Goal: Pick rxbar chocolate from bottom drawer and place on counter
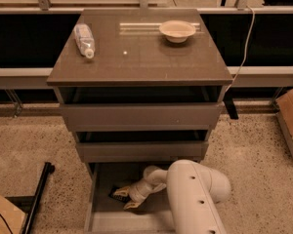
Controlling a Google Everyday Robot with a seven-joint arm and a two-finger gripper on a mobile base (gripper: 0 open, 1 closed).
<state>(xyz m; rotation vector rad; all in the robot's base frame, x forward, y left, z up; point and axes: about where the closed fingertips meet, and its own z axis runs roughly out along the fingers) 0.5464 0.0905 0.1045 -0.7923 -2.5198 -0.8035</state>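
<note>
The bottom drawer (101, 217) is pulled out at the foot of the cabinet, showing its flat grey floor. On the left part of that floor lies the rxbar chocolate (114, 193), a small black bar partly covered by a fingertip. My gripper (125, 199) is down inside the drawer, right beside the bar, open, with its pale fingers (121, 193) spread and one resting at the bar's edge. My white arm (195, 199) hides the drawer's right side. The counter (136, 57) is the glossy grey-brown top slab above.
A clear plastic bottle (84, 39) lies at the counter's left and a pale bowl (177, 30) stands at its back right. The two upper drawers (140, 117) jut out slightly above the gripper. A cardboard box (292, 118) sits at the right, and a black pole (39, 196) lies on the floor at left.
</note>
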